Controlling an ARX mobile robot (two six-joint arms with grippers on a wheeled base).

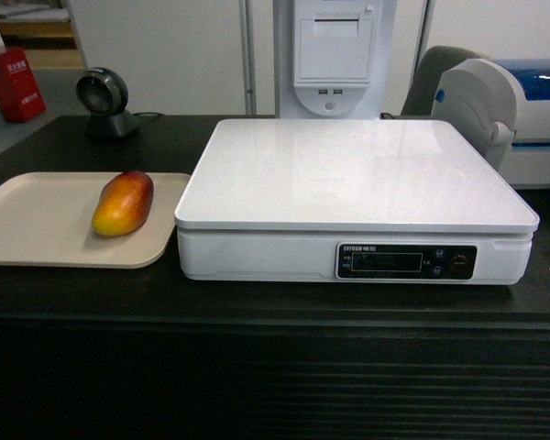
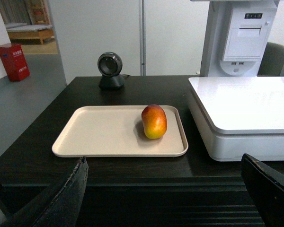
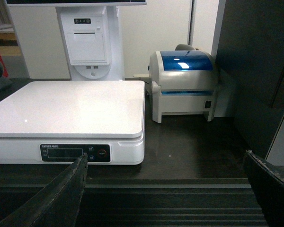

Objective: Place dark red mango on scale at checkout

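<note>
Red-and-yellow mango (image 1: 123, 203) lies on its side at the right end of the beige tray (image 1: 37, 225), left-centre of the head view, just left of the scale (image 1: 348, 170) and not touching it. Scale top bare.

Left claw (image 2: 165, 189) spread wide, finger tips showing at the bottom corners of its wrist view, well short of the fruit. Right claw (image 3: 165, 189) also wide, low in front of the scale, holding nothing.

Risks, as I judge them: smooth rounded skin, so an off-centre pinch could squirt it out or roll it along the tray; the tray looks light and may slide if a finger catches its raised rim. Scale platform sits higher than the tray, so a low carry would knock the mango into its white edge. Glossy top, so a tilted release may let it roll.

Tabletop (image 1: 257, 302) dark brown-black, ribbed front at the bottom. Upper left: round black scanner (image 1: 105, 101), red box (image 1: 14, 82) on grey floor. Top centre: white kiosk printer (image 1: 335, 50). Right edge: blue-and-white label printer (image 3: 182, 82). White walls.
</note>
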